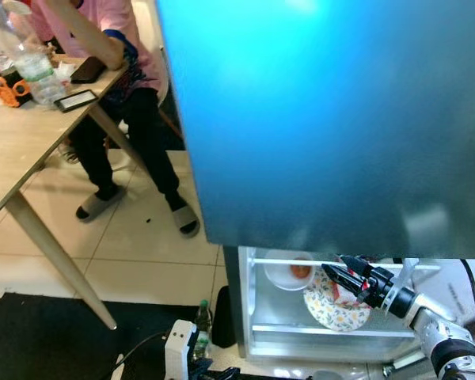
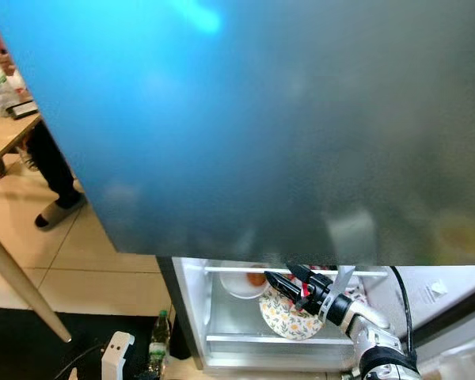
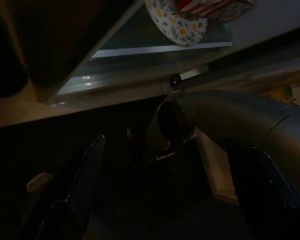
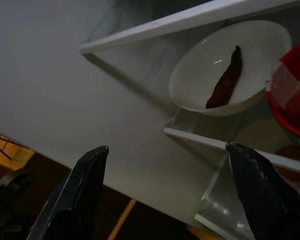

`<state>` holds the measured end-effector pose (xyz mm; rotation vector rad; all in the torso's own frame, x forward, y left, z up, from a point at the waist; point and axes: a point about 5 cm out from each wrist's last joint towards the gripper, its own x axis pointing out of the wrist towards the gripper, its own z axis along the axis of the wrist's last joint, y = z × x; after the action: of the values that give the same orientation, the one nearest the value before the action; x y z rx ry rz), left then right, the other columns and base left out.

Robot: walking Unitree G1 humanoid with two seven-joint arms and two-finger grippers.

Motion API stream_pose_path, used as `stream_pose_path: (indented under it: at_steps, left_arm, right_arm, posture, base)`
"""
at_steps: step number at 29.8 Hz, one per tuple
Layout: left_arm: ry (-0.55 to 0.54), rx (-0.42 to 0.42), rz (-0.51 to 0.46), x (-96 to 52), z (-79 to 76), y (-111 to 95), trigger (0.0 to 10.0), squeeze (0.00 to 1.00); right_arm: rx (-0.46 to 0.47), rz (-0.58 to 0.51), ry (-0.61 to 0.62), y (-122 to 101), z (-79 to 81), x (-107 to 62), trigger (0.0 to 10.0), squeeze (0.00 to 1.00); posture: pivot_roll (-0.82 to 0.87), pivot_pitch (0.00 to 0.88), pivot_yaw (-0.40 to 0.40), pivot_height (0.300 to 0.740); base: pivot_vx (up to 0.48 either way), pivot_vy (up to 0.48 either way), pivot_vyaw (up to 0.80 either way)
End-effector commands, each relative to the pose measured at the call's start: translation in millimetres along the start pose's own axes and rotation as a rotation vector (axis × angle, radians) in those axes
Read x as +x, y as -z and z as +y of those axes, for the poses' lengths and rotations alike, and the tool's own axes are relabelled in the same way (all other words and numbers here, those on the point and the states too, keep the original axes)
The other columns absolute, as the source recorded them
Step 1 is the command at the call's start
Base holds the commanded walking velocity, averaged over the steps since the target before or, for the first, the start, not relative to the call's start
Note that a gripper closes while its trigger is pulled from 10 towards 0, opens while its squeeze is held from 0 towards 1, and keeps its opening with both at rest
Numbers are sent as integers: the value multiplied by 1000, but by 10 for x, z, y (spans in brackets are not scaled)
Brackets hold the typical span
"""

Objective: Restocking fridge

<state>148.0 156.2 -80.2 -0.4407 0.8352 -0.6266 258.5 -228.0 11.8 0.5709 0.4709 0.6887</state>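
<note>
While partly screened by a large blue-grey fridge door across the head views: open fridge compartment, lit, white-walled. On glass shelf: white bowl with a brown piece of food inside; floral plate just beside it, tilted; red-and-white container near the bowl (contents hard to make out). Right gripper inside compartment, over plate, fingers spread wide, holding nothing. Left gripper low in shade below the fridge, fingers wide apart. Green bottle on floor by fridge. Wooden table well apart, seated person at it.
</note>
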Motion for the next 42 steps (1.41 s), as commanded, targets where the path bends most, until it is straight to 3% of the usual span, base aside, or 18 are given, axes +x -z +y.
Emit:
stream_pose_path:
  at_steps: [1,3,7,9,12,17,20,28,31,33,34,35,38,42]
  left_arm:
    - [-20,-19,27,-70,43,78,10000,0]
    - [-52,-40,29,-95,67,109,10000,0]
    - [-77,-55,23,-108,84,120,10000,0]
    - [-130,-81,24,-141,119,160,10000,0]
    - [-149,-87,33,-158,132,184,10000,0]
    - [-227,-132,56,-233,174,303,10000,0]
    - [-247,-151,67,-250,175,352,10000,0]
    - [-285,-169,68,-248,170,392,10000,0]
    - [-303,-166,68,-247,177,390,10000,0]
    - [-333,-157,73,-248,194,381,10000,0]
    - [-333,-157,73,-248,194,381,10000,0]
    - [-360,-161,69,-241,205,369,10000,0]
    - [-385,-157,69,-244,219,363,10000,0]
    - [-400,-151,72,-245,227,358,10000,0]
  right_arm:
    - [29,-5,5,45,-13,-38,10000,0]
    - [68,46,3,219,-17,-113,10000,0]
    - [88,75,3,311,-14,-145,10000,0]
    - [123,137,-5,504,10,-199,10000,0]
    - [132,172,3,590,16,-226,10000,0]
    - [162,306,121,889,-5,-344,10000,0]
    - [147,334,277,995,-62,-404,10000,0]
    - [149,369,369,1139,-62,-437,10000,0]
    - [114,405,417,1191,-67,-444,10000,0]
    - [6,501,565,1268,-111,-473,10000,0]
    - [6,501,565,1268,-111,-473,10000,0]
    - [-45,542,717,1332,-151,-546,10000,0]
    - [-107,612,743,1406,-138,-573,10000,0]
    - [-112,636,754,1447,-127,-589,10000,0]
  posture:
    - [-24,0,16,667]
    - [-30,0,27,677]
    - [-30,0,27,682]
    - [-30,0,27,692]
    - [-30,0,26,697]
    - [-31,0,26,717]
    - [-32,0,25,731]
    - [-34,0,28,740]
    - [-34,0,32,740]
    - [-38,0,36,740]
    - [-38,0,36,740]
    - [-36,0,35,740]
    - [-36,0,34,740]
    - [-33,0,32,740]
  base:
    - [0,0,0]
    - [0,0,0]
    - [0,0,0]
    - [0,0,0]
    - [0,0,0]
    - [0,0,0]
    - [0,0,0]
    - [0,0,0]
    - [0,0,0]
    - [0,0,0]
    - [0,0,0]
    - [0,0,0]
    - [0,0,0]
    - [0,0,0]
